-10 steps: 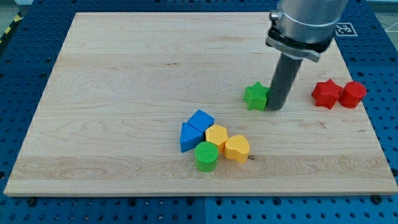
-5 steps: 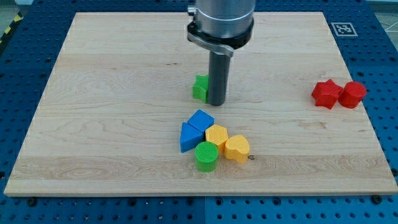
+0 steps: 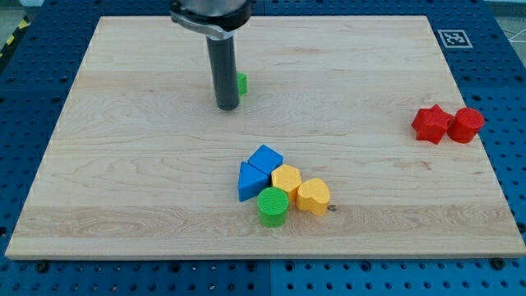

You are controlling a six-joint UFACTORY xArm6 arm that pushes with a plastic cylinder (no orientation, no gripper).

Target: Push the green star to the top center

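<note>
The green star [image 3: 242, 83] lies on the wooden board [image 3: 123, 164], left of centre in the upper part. Only its right edge shows; the rest is hidden behind my rod. My tip [image 3: 228, 107] rests on the board just left of and slightly below the star, right against it or very near.
A cluster sits low in the middle: two blue blocks [image 3: 265, 159] [image 3: 249, 181], a yellow block [image 3: 286, 178], a yellow heart [image 3: 313, 196] and a green cylinder [image 3: 273, 206]. A red star [image 3: 431, 123] and a red cylinder [image 3: 466, 125] lie at the view's right edge.
My rod has swept from the view's right to the left and upward. The green star has moved left and up with it, and is now mostly hidden behind the rod.
</note>
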